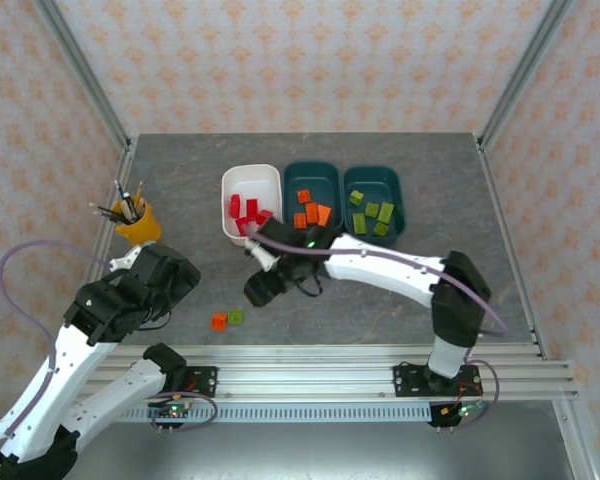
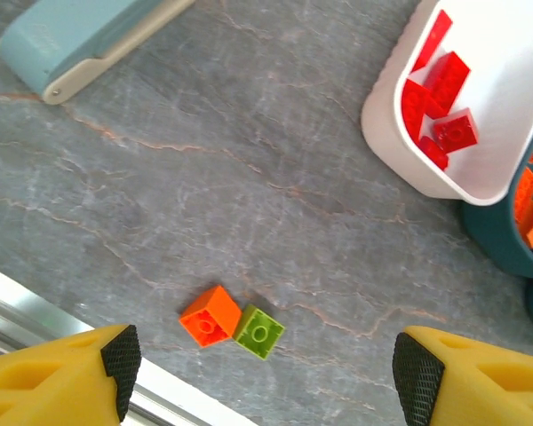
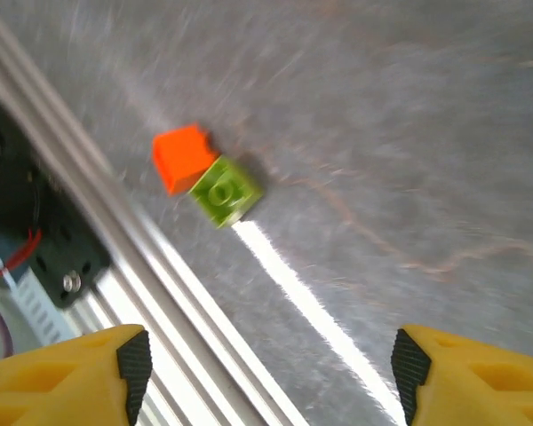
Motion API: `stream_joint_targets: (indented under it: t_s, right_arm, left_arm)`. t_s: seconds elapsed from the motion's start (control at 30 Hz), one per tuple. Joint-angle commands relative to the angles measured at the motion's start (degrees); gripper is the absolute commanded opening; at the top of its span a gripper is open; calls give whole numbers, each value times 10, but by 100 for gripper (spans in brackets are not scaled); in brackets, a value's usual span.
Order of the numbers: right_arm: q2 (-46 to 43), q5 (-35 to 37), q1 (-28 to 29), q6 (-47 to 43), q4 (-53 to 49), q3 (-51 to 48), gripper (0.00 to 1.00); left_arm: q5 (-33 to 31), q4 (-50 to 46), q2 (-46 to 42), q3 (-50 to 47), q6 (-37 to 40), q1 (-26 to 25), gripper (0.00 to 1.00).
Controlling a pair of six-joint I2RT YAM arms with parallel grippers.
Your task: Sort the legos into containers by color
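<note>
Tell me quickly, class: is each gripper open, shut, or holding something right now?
Left gripper: open, holding nothing.
Right gripper: open, holding nothing.

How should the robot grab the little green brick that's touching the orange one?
Come straight down from above and pinch the green brick across the two side faces that run away from the orange brick. It lies flat, hollow side up, one side against orange.

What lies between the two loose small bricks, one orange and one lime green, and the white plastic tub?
Bare grey tabletop, seen in the left wrist view, from the orange brick and lime green brick to the white tub.
</note>
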Motion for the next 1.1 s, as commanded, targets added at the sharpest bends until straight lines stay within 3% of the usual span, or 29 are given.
stream_joint_targets:
  t_s: [0.0, 0.2, 0.4, 0.63, 0.8, 1.07]
  right_arm:
    - [40, 34, 44, -64, -14, 25, 77]
    - [118, 90, 74, -110, -17, 74, 84]
    - [201, 140, 93, -136, -33, 142, 84]
    - [247, 169, 95, -140, -37, 176, 84]
    - [268, 182, 96, -134, -40, 197, 77]
    - [295, 188, 91, -120, -57, 226, 57]
  left_arm:
    - [-40, -43, -20, -2, -16, -2, 78]
    - [-36, -62, -52, 5, -13, -3, 78]
    - [-47, -74, -99, 14, -14, -3, 78]
    - [-40, -80, -94, 30, -6, -3, 78]
    - [-38, -74, -88, 36, 0, -3, 78]
    - [-32, -64, -86, 32, 1, -3, 78]
